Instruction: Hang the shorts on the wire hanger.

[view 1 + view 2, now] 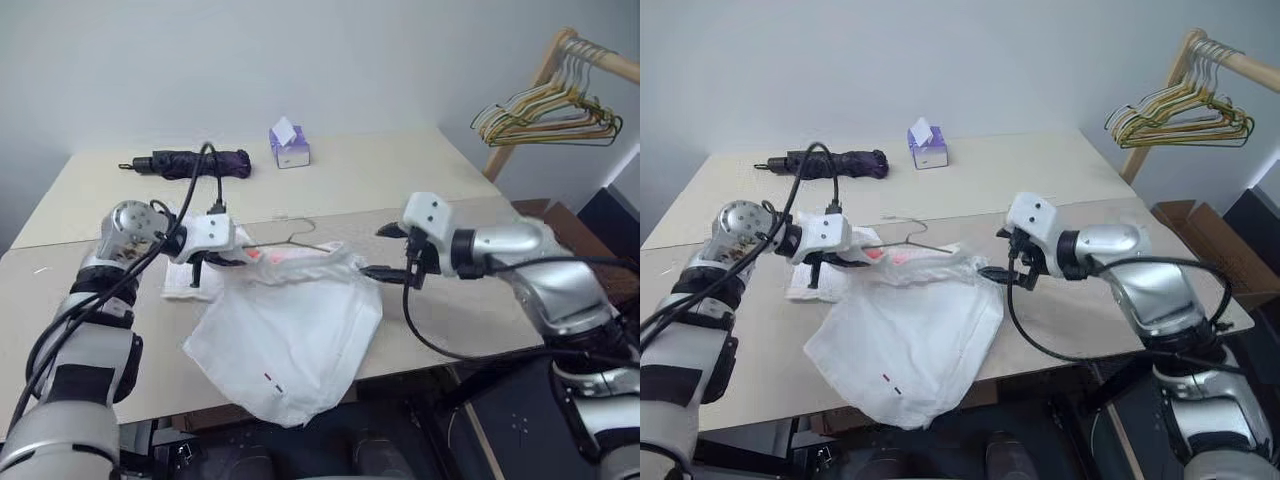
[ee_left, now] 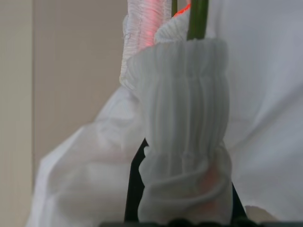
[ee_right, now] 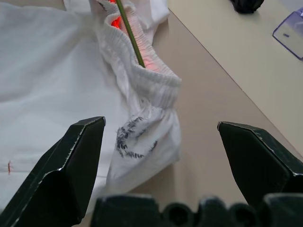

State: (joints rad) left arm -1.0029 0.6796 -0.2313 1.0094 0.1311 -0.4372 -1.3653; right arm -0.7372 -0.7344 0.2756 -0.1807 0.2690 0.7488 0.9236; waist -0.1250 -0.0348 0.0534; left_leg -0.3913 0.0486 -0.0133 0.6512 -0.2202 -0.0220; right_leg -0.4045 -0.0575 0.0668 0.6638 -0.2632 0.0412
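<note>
The white shorts (image 1: 290, 335) lie on the table, one leg drooping over the front edge. Their gathered waistband (image 2: 182, 142) is pinched in my left gripper (image 1: 228, 260), which is shut on it. The thin wire hanger (image 3: 130, 33) runs into the waistband, and its hook (image 1: 300, 228) sticks out behind the shorts, just above the table. My right gripper (image 1: 382, 250) hovers wide open at the waistband's right end, a little off the cloth, holding nothing; its fingers (image 3: 71, 161) frame that end of the waistband (image 3: 151, 90).
A purple tissue box (image 1: 289, 145) and a dark folded umbrella (image 1: 195, 162) lie at the back of the table. The shorts' other leg lies flat under my left gripper. A wooden rack with several coloured hangers (image 1: 550, 112) stands at the far right.
</note>
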